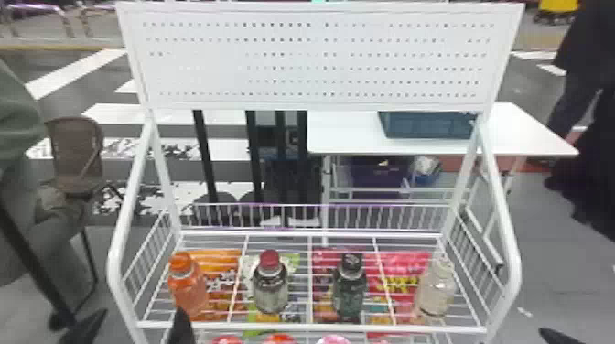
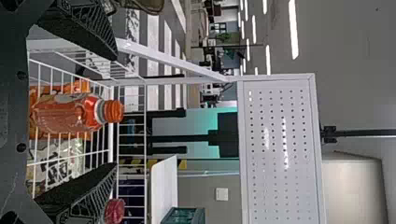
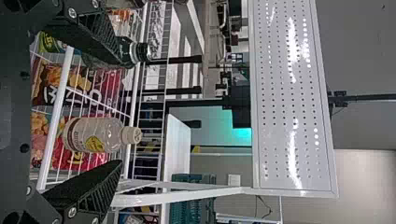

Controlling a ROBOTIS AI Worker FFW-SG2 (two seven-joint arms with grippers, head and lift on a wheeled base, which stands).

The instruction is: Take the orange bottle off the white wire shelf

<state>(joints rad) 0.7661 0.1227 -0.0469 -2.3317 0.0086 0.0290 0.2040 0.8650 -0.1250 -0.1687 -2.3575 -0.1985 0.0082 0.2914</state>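
Orange bottle (image 1: 188, 292) stands upright near the front left corner of the white wire shelf (image 1: 311, 326). I have my left claw (image 1: 142, 316) at that corner, fingers wide apart. My right claw (image 1: 553, 337) hangs out past the front right corner, fingers spread too. Further right stand a red-capped bottle (image 1: 270, 290), a black-capped bottle (image 1: 350, 292) and a clear bottle (image 1: 436, 290).
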